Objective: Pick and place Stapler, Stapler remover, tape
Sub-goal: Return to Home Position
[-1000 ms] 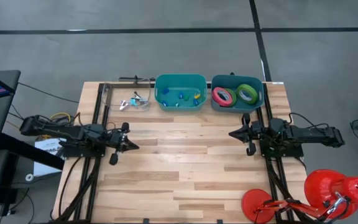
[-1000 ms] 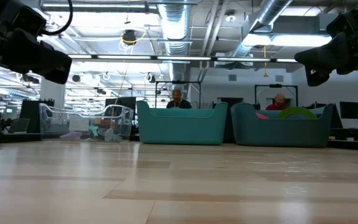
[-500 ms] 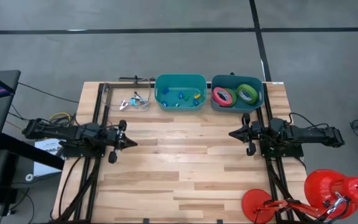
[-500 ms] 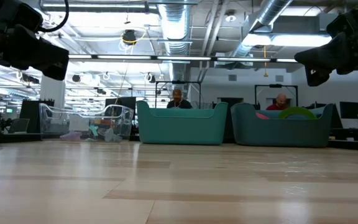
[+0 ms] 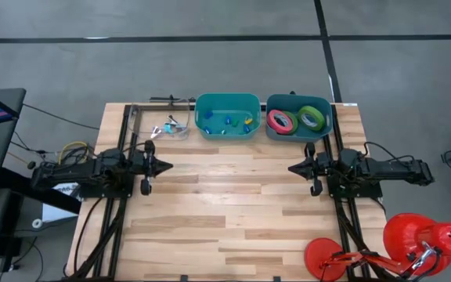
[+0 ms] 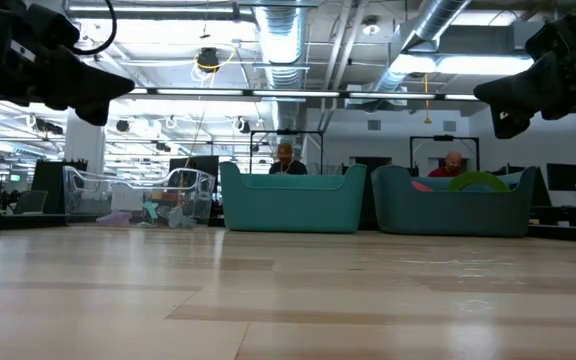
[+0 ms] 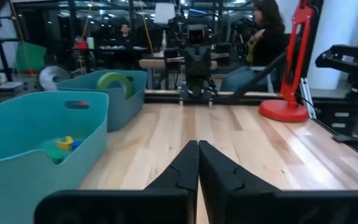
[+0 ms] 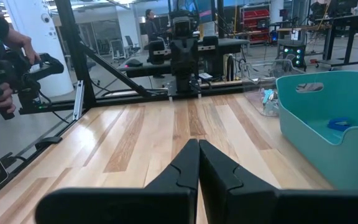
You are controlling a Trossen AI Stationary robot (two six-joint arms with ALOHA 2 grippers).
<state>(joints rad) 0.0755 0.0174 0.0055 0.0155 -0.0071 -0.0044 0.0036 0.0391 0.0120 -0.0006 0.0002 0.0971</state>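
Left claw (image 5: pixel 165 165) and right claw (image 5: pixel 291 168) hover above table (image 5: pixel 233 211), fingers pressed together, empty

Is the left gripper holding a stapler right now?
No, the left gripper has its jaws pressed together with nothing between them, over the table.

Along the far edge of the wooden table (image 5: pixel 233 211) a clear tray (image 5: pixel 143 125), a teal bin (image 5: pixel 227 136) and a blue-grey bin (image 5: pixel 298 137) are set side by side, and a red lamp base (image 5: pixel 327 258) is placed at its near right corner.
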